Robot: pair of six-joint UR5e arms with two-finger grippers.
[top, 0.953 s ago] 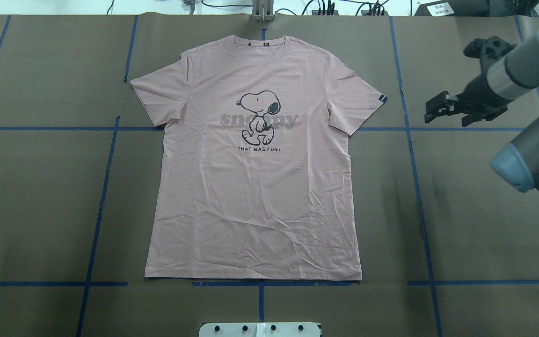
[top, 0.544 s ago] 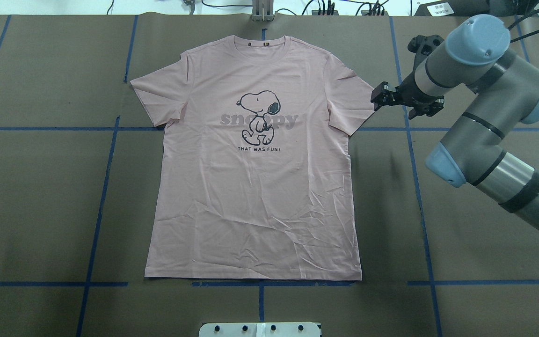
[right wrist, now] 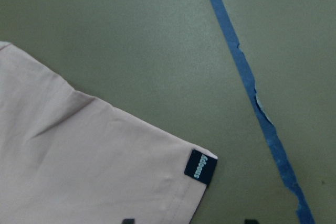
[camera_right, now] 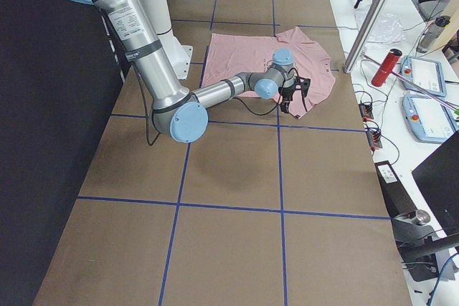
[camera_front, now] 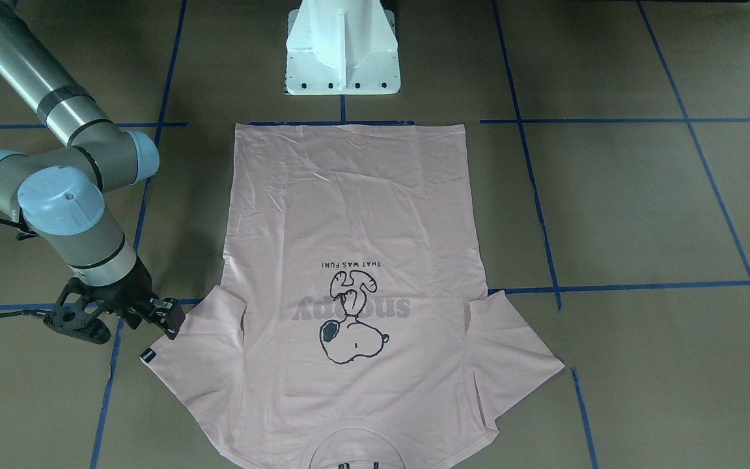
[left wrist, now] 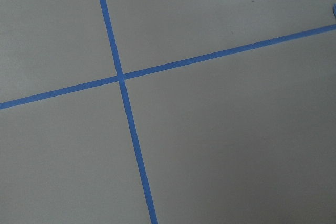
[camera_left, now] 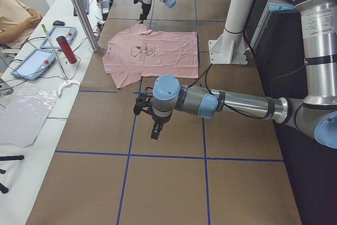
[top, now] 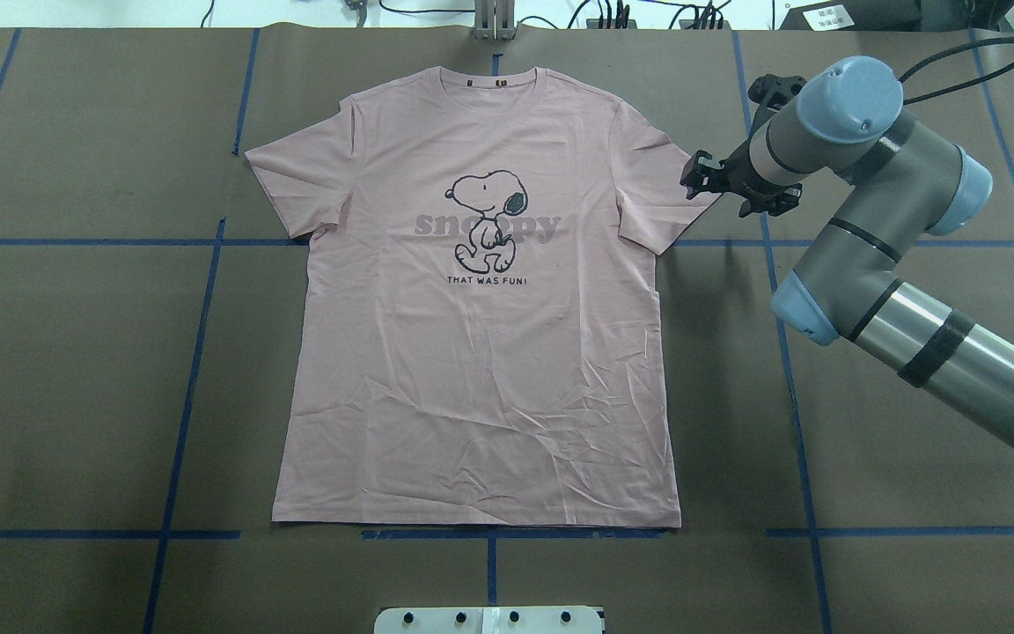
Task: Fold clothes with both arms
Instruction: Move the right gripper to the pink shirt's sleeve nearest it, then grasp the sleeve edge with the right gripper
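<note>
Creased matt cloth T-shirt [top: 481,370] lies on matt brown paper [top: 76,370].

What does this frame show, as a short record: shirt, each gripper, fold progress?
shirt: pale pink T-shirt, flat on the table, print up, collar away from the robot
right gripper: open, at the tip of the sleeve, by its dark label; nothing gripped
left gripper: over bare table near a blue tape cross, away from the shirt; open or shut cannot be told
fold progress: none yet

Silver-grey arms [top: 991,377], light-blue joint caps [top: 850,88]
</note>
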